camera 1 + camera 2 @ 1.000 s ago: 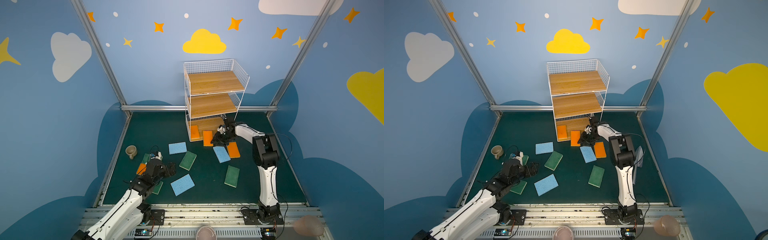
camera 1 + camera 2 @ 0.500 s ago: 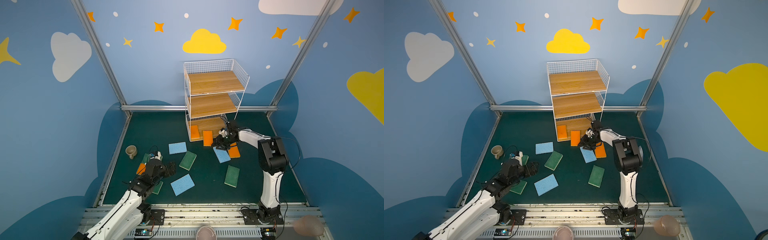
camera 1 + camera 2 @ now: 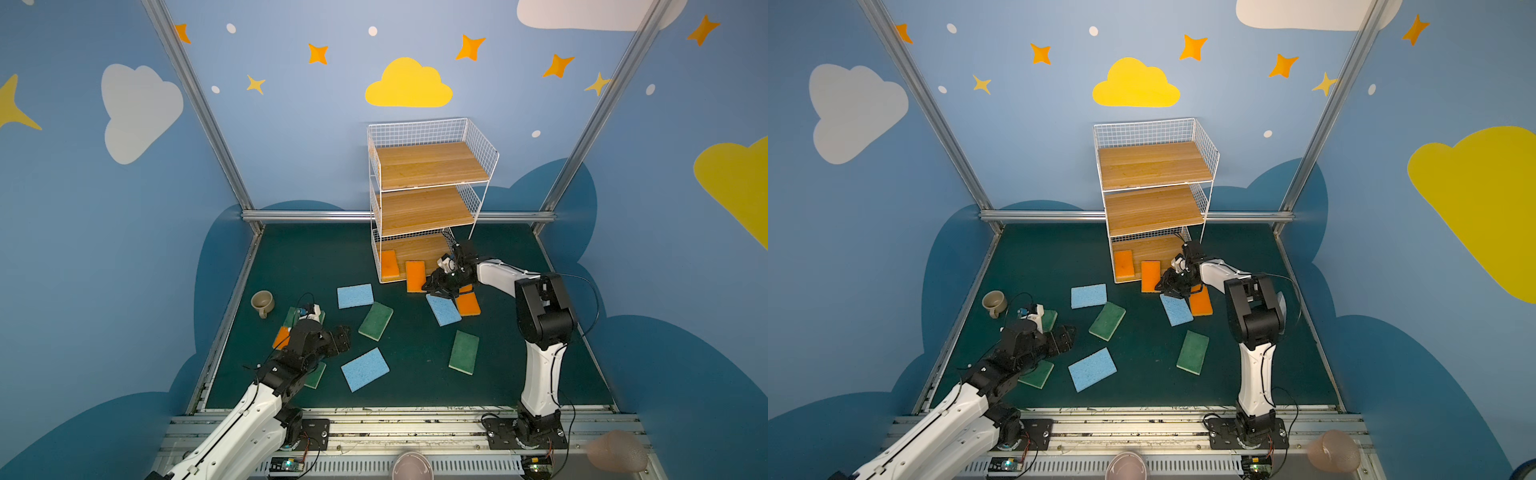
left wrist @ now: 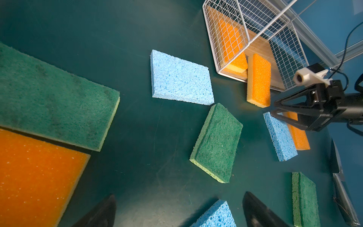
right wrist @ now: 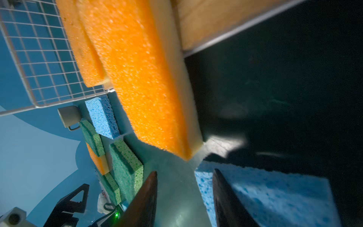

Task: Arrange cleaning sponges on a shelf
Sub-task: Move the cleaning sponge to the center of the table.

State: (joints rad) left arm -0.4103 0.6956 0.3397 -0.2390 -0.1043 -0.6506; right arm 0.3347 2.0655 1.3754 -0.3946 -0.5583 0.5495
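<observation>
- Dark green mat (image 3: pixel 316 257) floors our cell; far left, the beige cup (image 3: pixel 262 302) sits near its edge.
- Our left arm (image 3: pixel 291 365) hides plenty: a tucked orange sponge (image 3: pixel 281 337), a far green sponge (image 3: pixel 293 318) and a near green sponge (image 3: pixel 316 374) only peek out from under it.
- We see the left gripper (image 3: pixel 343 338) hover, jaws spread wide on nothing.
- Open mat mid-floor: a far blue sponge (image 3: pixel 354 296), a near blue sponge (image 3: pixel 365 369) and a middle green sponge (image 3: pixel 375 321) lie flat.
- At the back, the shelf (image 3: pixel 428 199): its bottom tier holds a shelved orange sponge (image 3: pixel 389 264); a leaning orange sponge (image 3: pixel 415 276) hangs over the front edge onto the mat.
- Then the right gripper (image 3: pixel 436 291) sits low before the shelf, jaws partly apart on nothing, one fingertip (image 5: pixel 225 196) over a right blue sponge (image 3: pixel 444 309); it covers part of a floor orange sponge (image 3: pixel 469 305).
- Far right, a lone green sponge (image 3: pixel 464 352) has bare mat around it.
</observation>
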